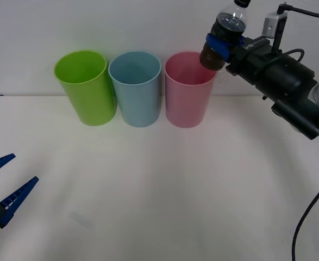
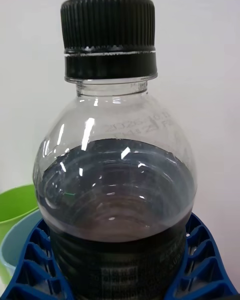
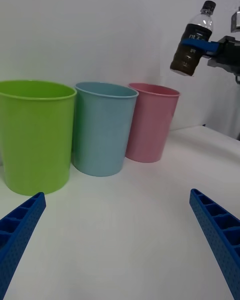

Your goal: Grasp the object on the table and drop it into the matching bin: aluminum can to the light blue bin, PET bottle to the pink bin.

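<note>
Three bins [image 1: 135, 89] abreast; right hand [image 1: 220, 42] pinches PET bottle [image 1: 224, 38] above pink bin [image 1: 187, 92].

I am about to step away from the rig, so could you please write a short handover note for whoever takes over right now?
Right gripper: shut on the small clear plastic bottle of dark liquid with a black cap, held in the air at the right rim of the tall round pink plastic bin.
Left gripper: open, raised over the white table, idle.
Done: bottle grasped and lifted.
Left: centre it over the pink bin and release.
</note>
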You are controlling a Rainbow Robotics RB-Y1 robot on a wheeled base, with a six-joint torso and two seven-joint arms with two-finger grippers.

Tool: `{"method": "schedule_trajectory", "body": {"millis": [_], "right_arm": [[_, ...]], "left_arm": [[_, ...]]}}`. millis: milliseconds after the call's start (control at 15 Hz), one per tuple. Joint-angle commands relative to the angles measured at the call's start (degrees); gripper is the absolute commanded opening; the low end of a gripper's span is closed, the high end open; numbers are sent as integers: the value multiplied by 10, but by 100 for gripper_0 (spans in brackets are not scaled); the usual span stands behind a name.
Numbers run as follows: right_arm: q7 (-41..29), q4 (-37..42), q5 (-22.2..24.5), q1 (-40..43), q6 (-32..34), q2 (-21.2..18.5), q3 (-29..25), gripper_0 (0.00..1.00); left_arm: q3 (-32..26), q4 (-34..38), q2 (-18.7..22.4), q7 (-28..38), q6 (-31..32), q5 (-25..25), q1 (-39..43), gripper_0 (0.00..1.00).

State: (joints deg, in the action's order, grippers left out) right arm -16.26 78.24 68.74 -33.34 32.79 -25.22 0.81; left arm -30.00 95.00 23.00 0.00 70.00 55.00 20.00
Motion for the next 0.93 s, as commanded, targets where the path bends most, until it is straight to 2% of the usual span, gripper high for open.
{"method": "schedule_trajectory", "body": {"millis": [67, 467, 933], "right_arm": [[0, -50, 29, -42, 0, 30, 0, 0], [7, -142, 68, -111, -25, 78, 1, 0], [11, -146, 78, -117, -40, 87, 1, 0]], "left_arm": [[0, 0, 0, 0, 0, 0, 0, 100], [0, 0, 0, 0, 0, 0, 0, 100], [0, 0, 0, 0, 0, 0, 0, 100]]}}
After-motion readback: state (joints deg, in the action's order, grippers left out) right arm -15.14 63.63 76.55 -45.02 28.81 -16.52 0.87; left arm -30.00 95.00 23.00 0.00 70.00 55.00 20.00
